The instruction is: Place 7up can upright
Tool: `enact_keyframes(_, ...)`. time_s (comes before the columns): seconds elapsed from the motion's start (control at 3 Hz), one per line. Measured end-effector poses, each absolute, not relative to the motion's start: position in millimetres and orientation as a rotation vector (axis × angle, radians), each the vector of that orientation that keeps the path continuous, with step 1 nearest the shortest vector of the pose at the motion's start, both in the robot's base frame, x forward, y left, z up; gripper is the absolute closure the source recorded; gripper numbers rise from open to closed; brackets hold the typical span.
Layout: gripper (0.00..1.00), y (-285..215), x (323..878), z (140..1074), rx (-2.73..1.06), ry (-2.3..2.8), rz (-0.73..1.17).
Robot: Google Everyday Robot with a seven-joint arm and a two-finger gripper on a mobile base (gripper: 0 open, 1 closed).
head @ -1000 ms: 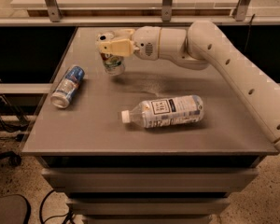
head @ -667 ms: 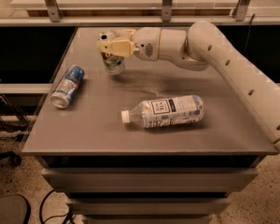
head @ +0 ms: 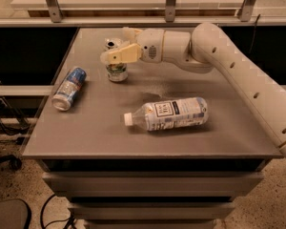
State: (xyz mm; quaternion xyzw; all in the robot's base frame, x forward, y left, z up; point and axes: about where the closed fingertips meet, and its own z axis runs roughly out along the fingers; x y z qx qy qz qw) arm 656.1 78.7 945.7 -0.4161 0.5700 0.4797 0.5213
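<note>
though partly hidden, 7up can [head: 117, 73] behind claw [head: 115, 49]

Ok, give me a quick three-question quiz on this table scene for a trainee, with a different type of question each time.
1. True or false: the plastic bottle stands upright on the table.
2. Which thing is the gripper at, near the table's back left? A) blue can B) 7up can C) plastic bottle
3. Fill in: the blue can lies on its ____.

Key: 1 false, it lies on its side; 2 B; 3 side.
</note>
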Motion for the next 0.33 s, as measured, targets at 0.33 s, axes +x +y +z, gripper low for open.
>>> enact_keyframes(0.33, 0.00, 76.7, 657.7, 947.9, -1.008, 1.353, 1.138)
